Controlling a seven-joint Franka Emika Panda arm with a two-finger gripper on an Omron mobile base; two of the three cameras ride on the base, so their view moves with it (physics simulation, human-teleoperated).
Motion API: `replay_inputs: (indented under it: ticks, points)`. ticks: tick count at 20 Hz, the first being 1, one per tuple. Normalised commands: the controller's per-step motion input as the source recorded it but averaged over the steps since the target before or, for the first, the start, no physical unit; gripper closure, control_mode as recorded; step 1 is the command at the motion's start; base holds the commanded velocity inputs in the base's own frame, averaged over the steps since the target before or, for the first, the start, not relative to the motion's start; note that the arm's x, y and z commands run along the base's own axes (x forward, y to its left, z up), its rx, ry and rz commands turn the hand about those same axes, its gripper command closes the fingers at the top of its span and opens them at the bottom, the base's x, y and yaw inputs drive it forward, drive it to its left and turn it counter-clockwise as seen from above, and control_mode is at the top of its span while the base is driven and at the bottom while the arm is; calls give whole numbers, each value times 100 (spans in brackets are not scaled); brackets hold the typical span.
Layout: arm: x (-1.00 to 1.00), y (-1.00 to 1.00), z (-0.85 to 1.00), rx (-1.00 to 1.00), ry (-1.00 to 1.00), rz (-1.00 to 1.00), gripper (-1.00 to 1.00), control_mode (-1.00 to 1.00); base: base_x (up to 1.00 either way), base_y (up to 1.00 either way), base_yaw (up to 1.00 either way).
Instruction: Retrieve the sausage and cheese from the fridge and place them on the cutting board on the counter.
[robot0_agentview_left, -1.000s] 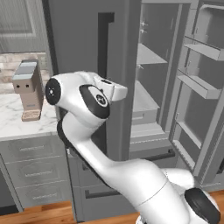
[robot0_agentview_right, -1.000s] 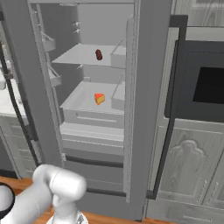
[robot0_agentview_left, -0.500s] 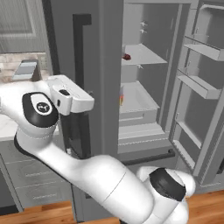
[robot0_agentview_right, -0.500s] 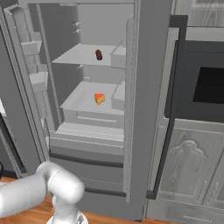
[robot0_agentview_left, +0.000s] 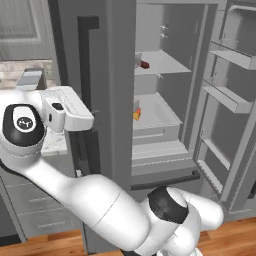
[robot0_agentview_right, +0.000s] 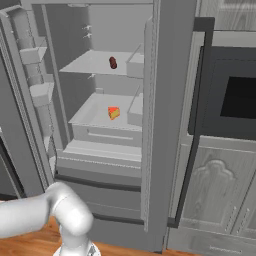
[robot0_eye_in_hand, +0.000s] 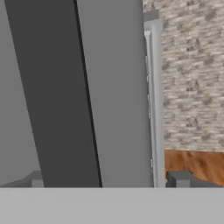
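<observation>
Both doors of the grey fridge (robot0_agentview_left: 165, 150) stand open. The dark reddish sausage (robot0_agentview_right: 113, 62) lies on the upper shelf, also seen as the sausage (robot0_agentview_left: 144, 64) from the left. The yellow-orange cheese (robot0_agentview_right: 114, 113) sits on the shelf below, and shows as the cheese (robot0_agentview_left: 136, 114) from the left too. My gripper (robot0_eye_in_hand: 108, 179) is open, its fingertips (robot0_eye_in_hand: 178, 177) spread wide on either side of the left door's dark handle (robot0_eye_in_hand: 57, 96), gripping nothing. My white hand (robot0_agentview_left: 65, 107) is level with that handle (robot0_agentview_left: 89, 75). A strip of counter (robot0_agentview_left: 54, 144) shows behind my arm; the cutting board is hidden.
The open right door (robot0_agentview_left: 232, 95) with its shelves juts out on the right, and its outer face (robot0_agentview_right: 167, 110) hides part of a black wall oven (robot0_agentview_right: 239, 100). Grey cabinets (robot0_agentview_right: 215, 190) stand below the oven. Wooden floor (robot0_agentview_left: 235, 240) lies in front.
The jaws have spread from nearly shut to wide open, letting go of the left door's handle. The arm swung left and the left door now stands wider open.
</observation>
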Motion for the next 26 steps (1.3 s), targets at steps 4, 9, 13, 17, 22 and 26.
replay_inputs:
  ticks: [4,9,13,17,22,26]
  points:
    - [-5,0,-9,-6,0,1,-100,-100,0,0,0]
    - [26,0,-11,-9,7,22,-100,-100,0,0,0]
    - [21,0,-21,-7,0,37,-100,-100,0,0,0]
    - [-24,1,-25,-1,-6,31,-100,-100,0,0,0]
    - [-100,0,-4,0,-27,3,-100,-100,0,0,0]
    - [-100,-11,0,0,-22,6,-100,-100,0,0,0]
